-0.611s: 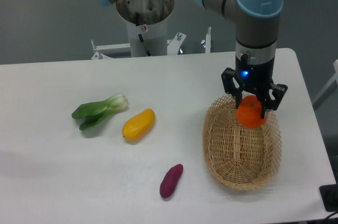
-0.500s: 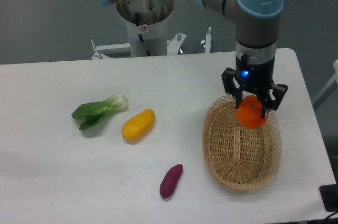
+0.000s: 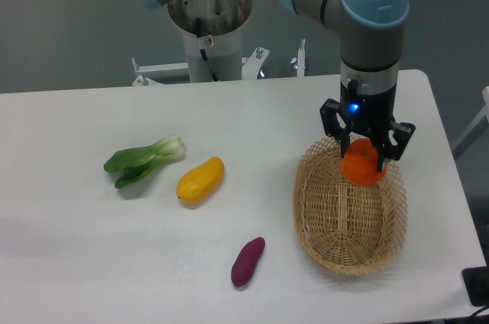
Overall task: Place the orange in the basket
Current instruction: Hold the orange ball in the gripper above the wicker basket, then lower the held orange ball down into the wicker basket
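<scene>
— While the arm hangs over the far end of the basket (image 3: 348, 221), where does the orange (image 3: 364, 166) sit against the hand (image 3: 367, 155)?

— Right between the two dark fingers (image 3: 335, 134), one pressed to each side of it. The hand is closed on the fruit, with the top of the orange tucked up under the palm and its lower half showing below the fingertips.

— Is the orange touching the basket?

— I cannot tell for sure. It sits over the far inner part of the basket, just inside the lacy rim, and its underside overlaps the weave from this angle, but whether it rests on the wicker or hangs above it is not clear.

— What is in the basket?

— Only bare woven wicker shows in front of the hand, toward the near end.

— And the hand itself, how does it stand?

— Pointing down at a slight tilt, with a small blue light glowing on the wrist just above the fingers.

— What lies away from the hand on the counter (image 3: 92, 225)?

— Off to its left, well apart, a yellow-orange mango-like fruit (image 3: 200, 180) lies tilted. Further left, near that fruit, is a green leafy vegetable (image 3: 143, 160) with a pale stalk end. Nearer the camera, and left of the basket's near end, lies a small purple sweet potato (image 3: 247, 261). None of the three touches the basket or another item.
</scene>
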`<control>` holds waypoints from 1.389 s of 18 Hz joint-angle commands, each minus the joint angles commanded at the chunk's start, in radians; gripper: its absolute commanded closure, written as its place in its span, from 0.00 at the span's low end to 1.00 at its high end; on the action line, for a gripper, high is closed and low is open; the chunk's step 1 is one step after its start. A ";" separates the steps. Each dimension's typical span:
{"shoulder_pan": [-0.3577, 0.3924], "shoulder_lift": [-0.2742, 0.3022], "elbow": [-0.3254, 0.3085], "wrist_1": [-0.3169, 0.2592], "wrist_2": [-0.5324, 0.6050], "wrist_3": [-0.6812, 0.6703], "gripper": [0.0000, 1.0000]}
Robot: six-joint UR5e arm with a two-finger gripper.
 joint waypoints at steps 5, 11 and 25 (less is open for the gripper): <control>0.000 -0.005 -0.029 0.006 0.008 0.026 0.41; 0.003 -0.026 -0.075 0.095 0.009 0.034 0.41; 0.018 -0.164 -0.212 0.388 0.012 0.038 0.41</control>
